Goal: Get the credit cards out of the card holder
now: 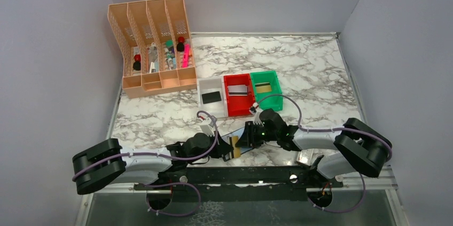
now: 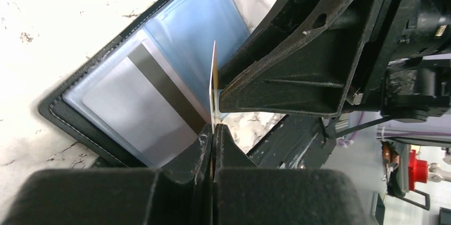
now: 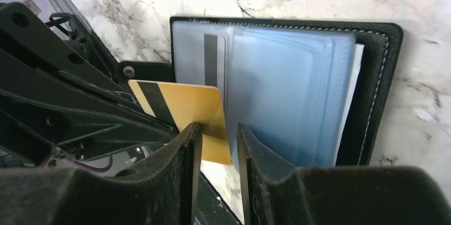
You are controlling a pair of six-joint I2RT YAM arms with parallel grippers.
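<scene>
The card holder [image 1: 247,147] lies open on the marble near the front edge, its black rim [image 3: 384,71] and blue-grey pockets [image 2: 187,33] showing. A grey card with a black stripe [image 2: 139,101] sits in one pocket. My left gripper [image 2: 213,135] is shut on a gold card [image 3: 183,107], which stands on edge [image 2: 214,84] mostly out of the pockets. My right gripper [image 3: 219,130] is open by a narrow gap, low over the holder's blue pockets beside the gold card, gripping nothing. Both grippers meet over the holder [image 1: 235,145].
A white bin [image 1: 202,88] holds a black card, a red bin [image 1: 229,103] a grey card, a green bin [image 1: 278,84] a yellowish card, behind the holder. An orange file organizer [image 1: 152,44] stands at back left. A small whitish case [image 1: 306,156] lies by the right arm's base.
</scene>
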